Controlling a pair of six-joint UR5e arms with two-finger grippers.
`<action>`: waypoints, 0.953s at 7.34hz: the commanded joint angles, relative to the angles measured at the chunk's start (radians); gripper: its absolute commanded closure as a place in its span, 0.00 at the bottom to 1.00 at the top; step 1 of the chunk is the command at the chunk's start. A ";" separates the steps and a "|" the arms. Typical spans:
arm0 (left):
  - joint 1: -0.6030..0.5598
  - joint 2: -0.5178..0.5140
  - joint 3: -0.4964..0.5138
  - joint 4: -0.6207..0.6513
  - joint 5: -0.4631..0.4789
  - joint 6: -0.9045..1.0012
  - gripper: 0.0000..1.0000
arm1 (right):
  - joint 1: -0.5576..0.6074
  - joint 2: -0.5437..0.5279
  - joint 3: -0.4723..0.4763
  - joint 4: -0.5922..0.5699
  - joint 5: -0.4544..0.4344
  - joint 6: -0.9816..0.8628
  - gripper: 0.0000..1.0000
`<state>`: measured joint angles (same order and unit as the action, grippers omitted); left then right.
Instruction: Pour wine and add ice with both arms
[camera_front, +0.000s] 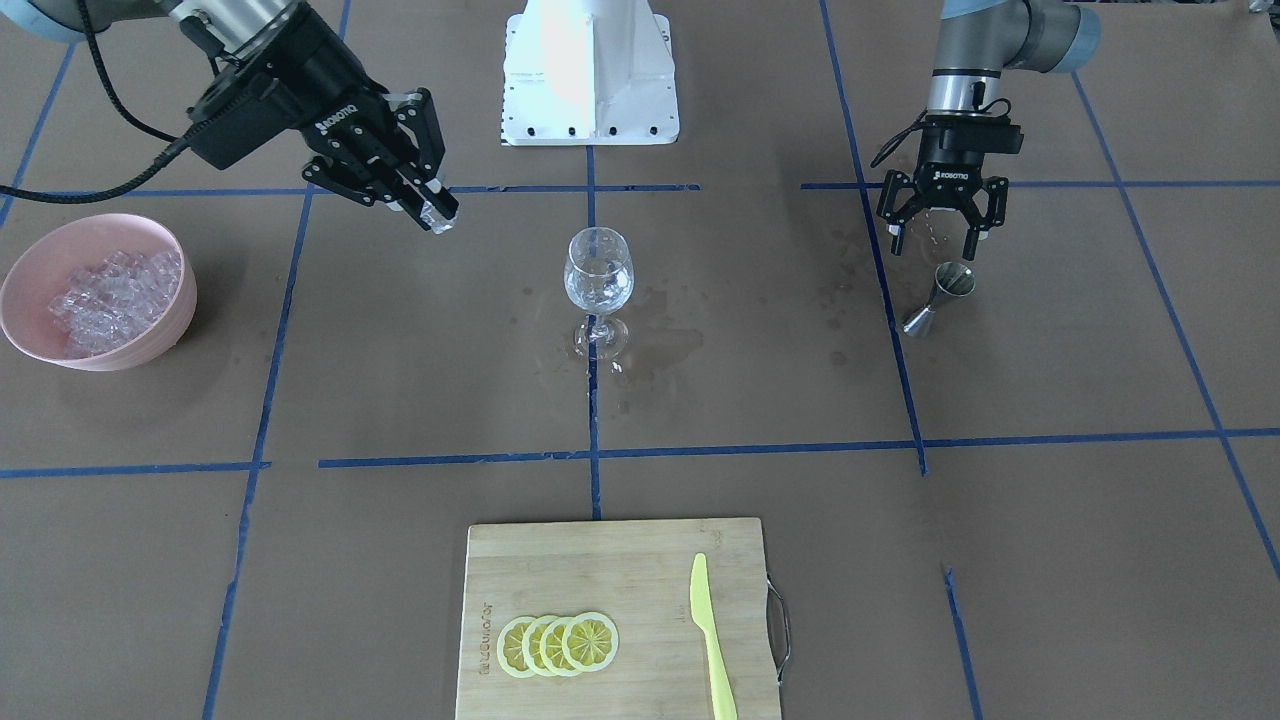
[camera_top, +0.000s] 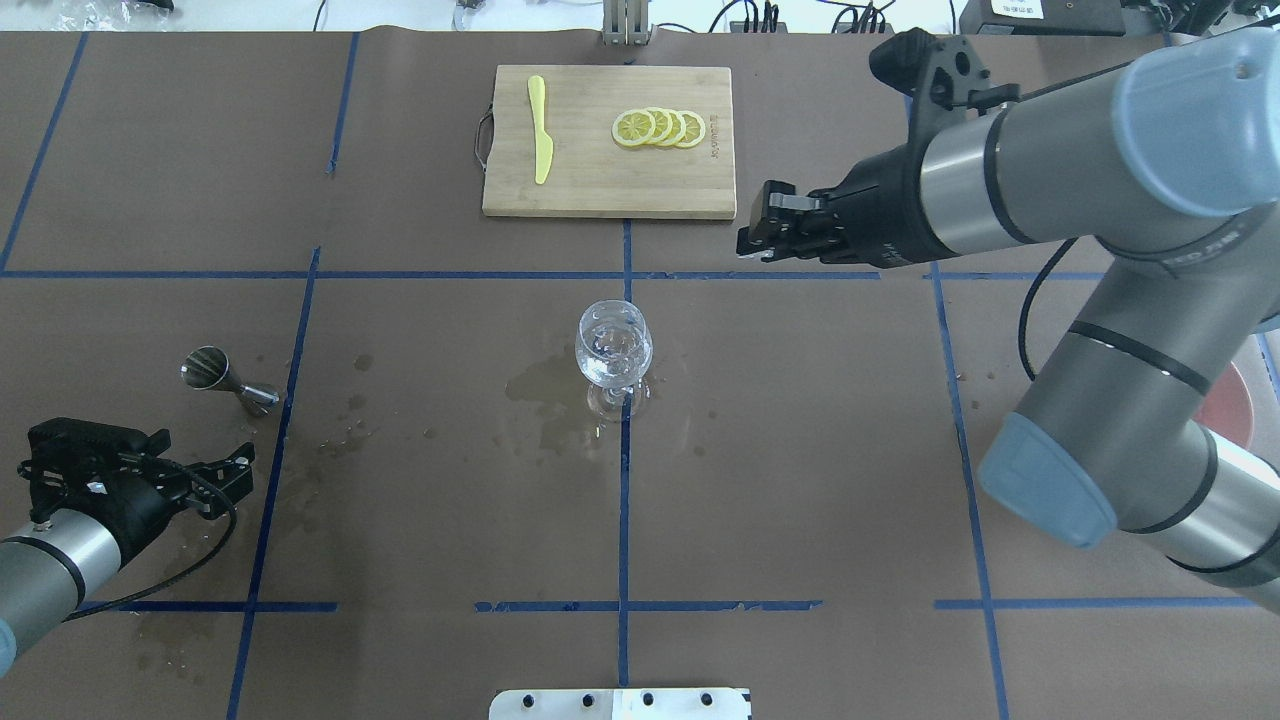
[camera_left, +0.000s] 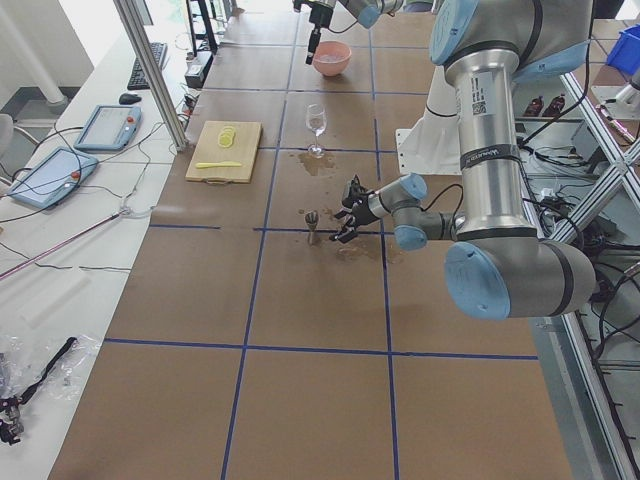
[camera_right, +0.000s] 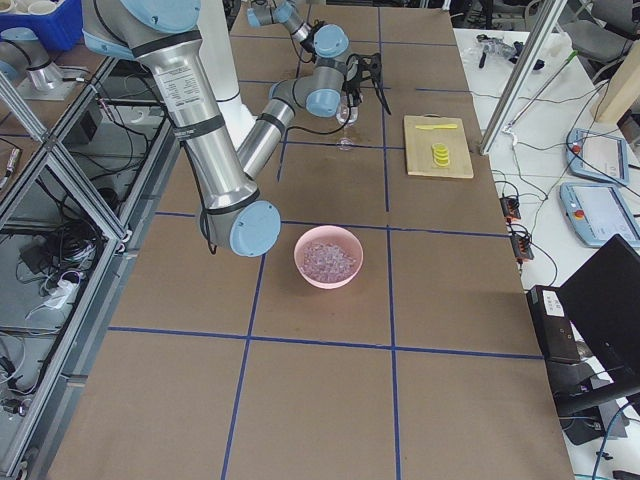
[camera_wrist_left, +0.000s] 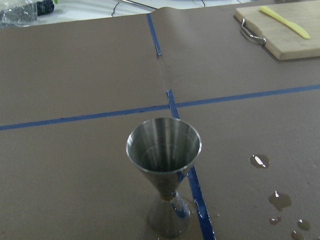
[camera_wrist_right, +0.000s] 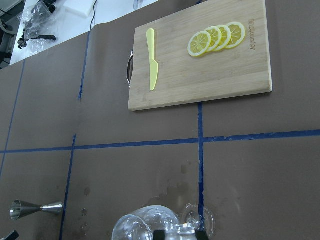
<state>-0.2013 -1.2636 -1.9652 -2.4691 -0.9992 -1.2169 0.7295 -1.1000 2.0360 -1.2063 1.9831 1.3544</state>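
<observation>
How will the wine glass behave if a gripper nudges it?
Likely tips easily: the wine glass carries a wide bowl on a thin stem and small foot. Probably fragile, being thin clear glass. It might slide too, since the paper around its foot looks wet.

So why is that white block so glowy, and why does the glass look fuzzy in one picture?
Front-facing view: the white base block is washed out by glare, so its top loses detail. Right wrist view: the wine glass sits very close at the bottom edge and blurs, while the cutting board farther off looks sharp.
</observation>
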 joint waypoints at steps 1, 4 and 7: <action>-0.015 0.054 -0.058 0.001 -0.134 -0.001 0.00 | -0.065 0.086 -0.068 -0.030 -0.046 0.009 1.00; -0.118 0.119 -0.142 0.009 -0.373 0.010 0.00 | -0.134 0.124 -0.100 -0.032 -0.082 0.031 1.00; -0.236 0.109 -0.306 0.246 -0.584 0.013 0.00 | -0.179 0.126 -0.111 -0.032 -0.119 0.031 1.00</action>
<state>-0.3955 -1.1529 -2.1999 -2.3148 -1.5162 -1.2060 0.5676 -0.9758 1.9319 -1.2379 1.8779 1.3847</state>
